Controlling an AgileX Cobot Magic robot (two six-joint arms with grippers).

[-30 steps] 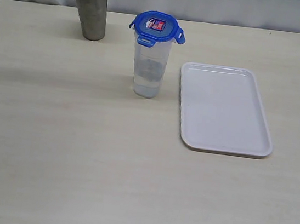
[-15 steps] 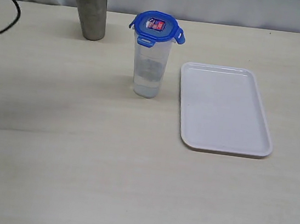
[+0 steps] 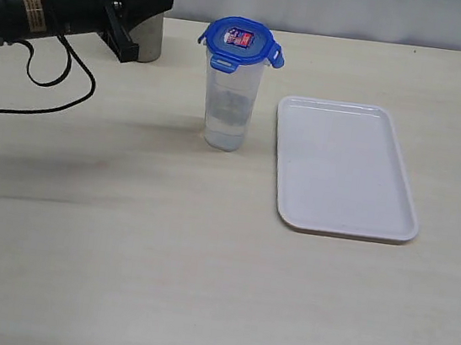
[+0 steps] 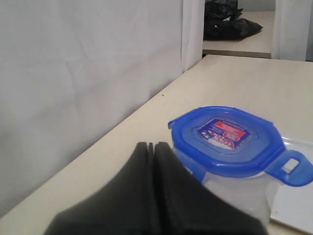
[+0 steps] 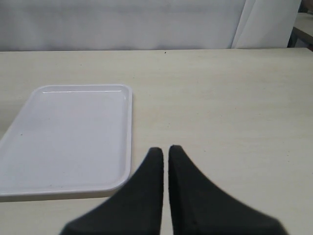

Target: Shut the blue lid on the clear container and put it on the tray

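Looks barely started: blue lid [image 3: 241, 39] resting, seemingly unlatched, on clear container [image 3: 228, 113], on desk [image 3: 118, 251] just left of tray [image 3: 346, 166], not on it; left tool [image 4: 150, 145] pinched together left of lid, right tool [image 5: 165, 149] likewise together.

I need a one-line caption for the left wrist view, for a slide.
Shut left tool near the blue lid resting on the clear container, tray beside it.

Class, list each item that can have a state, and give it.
tray, flat on table, bare
clear container, upright, beside tray, not on it
blue lid, on the container's mouth, flaps unlatched
steel cup, upright
left end effector, shut, holding nothing
right end effector, shut, holding nothing
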